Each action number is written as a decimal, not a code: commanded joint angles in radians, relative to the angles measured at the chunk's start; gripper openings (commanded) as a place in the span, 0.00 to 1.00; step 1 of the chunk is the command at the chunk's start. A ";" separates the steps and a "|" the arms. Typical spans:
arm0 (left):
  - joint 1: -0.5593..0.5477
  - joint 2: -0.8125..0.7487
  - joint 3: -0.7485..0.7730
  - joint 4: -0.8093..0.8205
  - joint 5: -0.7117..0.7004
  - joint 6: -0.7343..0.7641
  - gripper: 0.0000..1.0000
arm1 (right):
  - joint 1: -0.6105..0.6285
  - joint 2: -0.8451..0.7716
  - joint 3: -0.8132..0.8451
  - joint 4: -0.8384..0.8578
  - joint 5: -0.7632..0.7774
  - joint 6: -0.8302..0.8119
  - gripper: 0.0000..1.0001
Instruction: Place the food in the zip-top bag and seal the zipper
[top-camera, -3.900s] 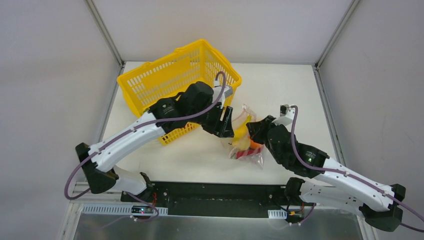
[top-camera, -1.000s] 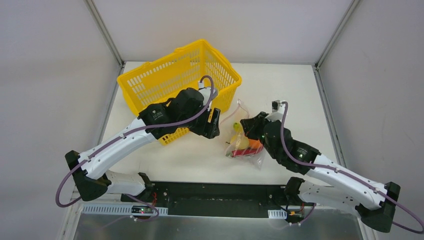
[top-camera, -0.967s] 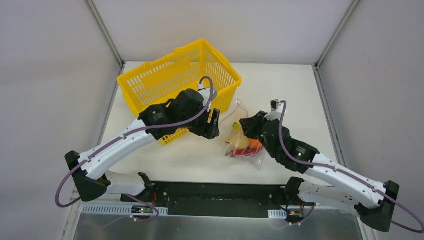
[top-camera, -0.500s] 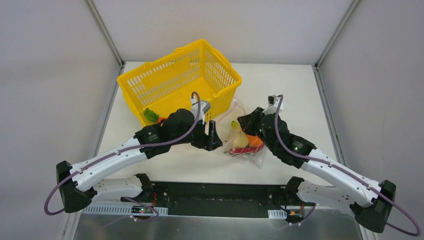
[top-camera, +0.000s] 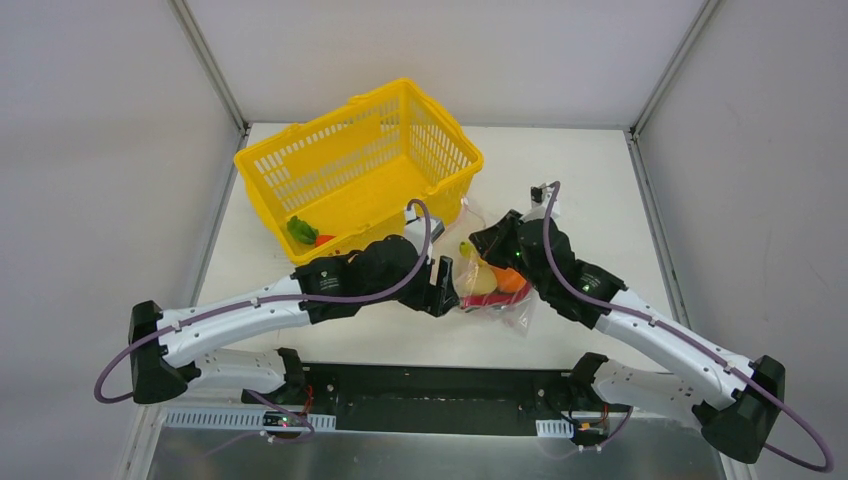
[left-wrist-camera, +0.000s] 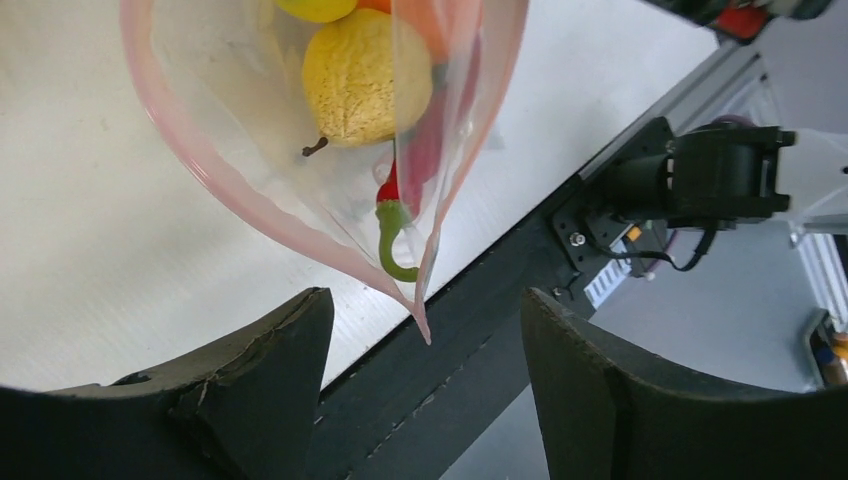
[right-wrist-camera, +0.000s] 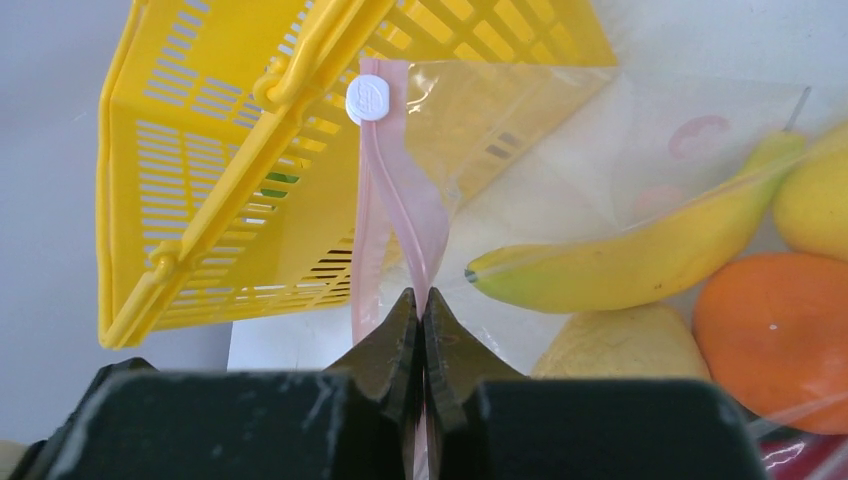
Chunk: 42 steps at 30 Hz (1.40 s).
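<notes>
The zip-top bag (top-camera: 492, 290) lies just right of the table's middle. It holds a banana (right-wrist-camera: 650, 255), a lemon (right-wrist-camera: 620, 345), an orange fruit (right-wrist-camera: 775, 335) and a red chili (left-wrist-camera: 418, 160). My right gripper (top-camera: 482, 240) is shut on the pink zipper strip (right-wrist-camera: 400, 215) at the bag's far edge; a white slider (right-wrist-camera: 368, 98) sits farther along it. My left gripper (top-camera: 443, 290) is open at the bag's left side, and the bag's pink corner (left-wrist-camera: 424, 325) hangs between its fingers (left-wrist-camera: 280, 350) without touching them. A green pepper (top-camera: 300, 230) and a red piece (top-camera: 323, 240) lie in the basket.
The yellow basket (top-camera: 350, 110) stands at the back left, close behind the bag. The table's black front edge (top-camera: 440, 385) runs just below my left gripper. Grey walls close in the back and both sides.
My left arm has come down a little at the bag's left side, uncovering the pepper in the basket. My right gripper has shifted toward the far edge of the bag.
</notes>
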<state>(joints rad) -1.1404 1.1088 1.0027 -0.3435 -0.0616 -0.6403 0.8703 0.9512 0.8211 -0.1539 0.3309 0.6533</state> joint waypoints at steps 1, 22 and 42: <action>-0.030 0.039 0.064 -0.083 -0.118 0.017 0.68 | -0.010 0.000 0.061 0.030 -0.025 0.016 0.05; -0.040 0.116 0.110 0.004 -0.098 0.083 0.03 | -0.037 -0.036 0.063 0.003 -0.053 0.011 0.06; 0.003 0.062 0.352 -0.298 -0.048 0.495 0.00 | -0.071 -0.279 0.054 -0.023 -0.079 -0.353 0.64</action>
<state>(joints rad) -1.1629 1.2152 1.2755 -0.5579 -0.1551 -0.2832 0.8036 0.7410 0.8322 -0.1886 0.2272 0.4522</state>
